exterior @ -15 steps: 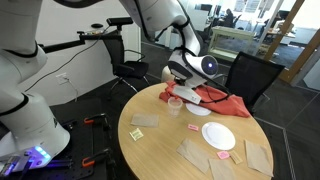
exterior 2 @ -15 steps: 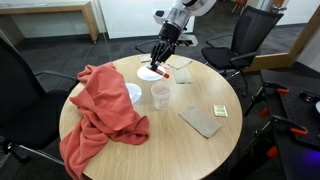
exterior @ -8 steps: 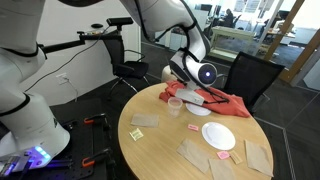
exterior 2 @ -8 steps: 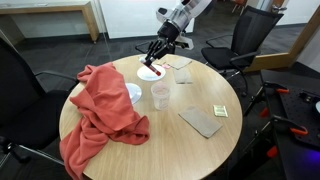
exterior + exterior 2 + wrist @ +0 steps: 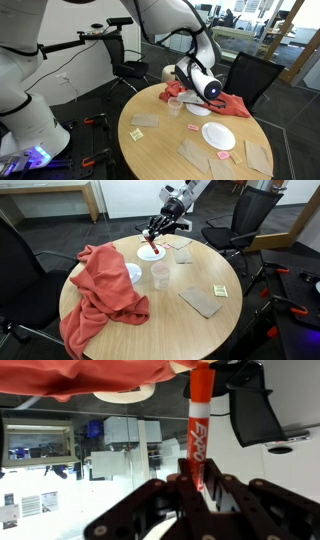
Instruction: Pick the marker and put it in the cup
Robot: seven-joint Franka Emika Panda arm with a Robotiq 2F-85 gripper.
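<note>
**Carry phase, marker in grasp.** My jaws are pinching the marker (image 5: 197, 422). In the wrist view it runs from between my fingertips (image 5: 172, 488) toward 12 o'clock, with its printed red barrel in full view. The grip sits near one end, so most of the length projects beyond the jaws. I judge that this leaves a long free end to lower into a narrow mouth without the fingers fouling the rim.

In an exterior view the marker hangs above the white plate (image 5: 143, 256), which lies near the 12 o'clock edge of the table (image 5: 170, 320). Its tip is well clear of the plate. The cup (image 5: 160, 275) stands upright near the table's centre, at about 5 o'clock from the jaws and apart from them. A white dish (image 5: 130, 273) sits just beside the cup at 9 o'clock, and the red cloth (image 5: 100, 295) is heaped beyond it toward 8 o'clock.

The pick appears done; the placing is not yet done. As I judge it, the next move is to lower the marker. The cup looks light, so an off-centre touch on its rim could tip it.
</note>
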